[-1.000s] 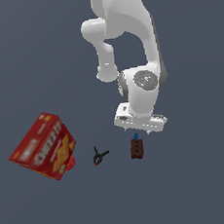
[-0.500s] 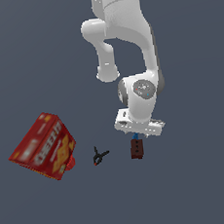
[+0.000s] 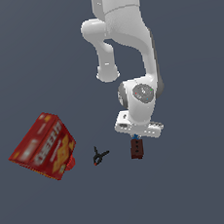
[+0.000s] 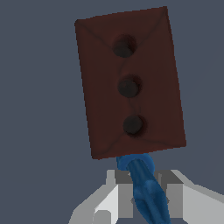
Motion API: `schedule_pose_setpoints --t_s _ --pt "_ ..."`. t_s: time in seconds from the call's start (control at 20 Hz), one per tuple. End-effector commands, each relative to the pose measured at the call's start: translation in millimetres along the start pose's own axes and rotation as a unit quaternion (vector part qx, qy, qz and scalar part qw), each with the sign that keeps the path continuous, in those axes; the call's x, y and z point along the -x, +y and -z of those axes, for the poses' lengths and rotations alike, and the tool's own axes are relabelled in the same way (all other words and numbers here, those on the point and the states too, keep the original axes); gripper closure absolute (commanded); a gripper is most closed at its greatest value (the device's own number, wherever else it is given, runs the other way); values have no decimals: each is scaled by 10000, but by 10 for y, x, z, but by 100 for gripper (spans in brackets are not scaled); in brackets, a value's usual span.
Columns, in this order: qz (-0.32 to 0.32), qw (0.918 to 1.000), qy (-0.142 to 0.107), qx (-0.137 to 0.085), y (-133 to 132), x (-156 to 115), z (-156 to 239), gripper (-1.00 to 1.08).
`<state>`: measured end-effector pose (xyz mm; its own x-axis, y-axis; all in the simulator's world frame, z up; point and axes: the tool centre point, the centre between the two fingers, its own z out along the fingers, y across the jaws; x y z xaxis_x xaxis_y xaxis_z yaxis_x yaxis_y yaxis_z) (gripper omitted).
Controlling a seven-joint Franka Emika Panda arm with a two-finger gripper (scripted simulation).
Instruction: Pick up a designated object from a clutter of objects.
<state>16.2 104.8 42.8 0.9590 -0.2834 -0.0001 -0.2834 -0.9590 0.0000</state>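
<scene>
1. Looking through the wrist view, you saw the jaws (image 4: 146, 199) set astride the blue piece (image 4: 144, 186), apparently pinching it, its tip touching the brown block (image 4: 130, 83).
2. You got little from the exterior view: only a blue speck (image 3: 135, 138) under the hand, with the clamp (image 3: 99, 156) and cracker box (image 3: 43, 146) apart on the worktop (image 3: 200, 183).

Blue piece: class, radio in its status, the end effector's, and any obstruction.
End effector astride blue piece, fingers either side; closure unclear. Brown block sits right against piece's far end. Clamp and cracker box well off.
</scene>
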Motion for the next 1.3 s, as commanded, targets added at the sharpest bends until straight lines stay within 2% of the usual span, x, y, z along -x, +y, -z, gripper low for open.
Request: schedule_pose_setpoints --t_s 0.0,0.65,1.25 --pt "-1 10000 1 0 1 -1 -2 108" --pt "-1 10000 1 0 47 24 96 108" --pt "-1 10000 1 0 339 184 727 108"
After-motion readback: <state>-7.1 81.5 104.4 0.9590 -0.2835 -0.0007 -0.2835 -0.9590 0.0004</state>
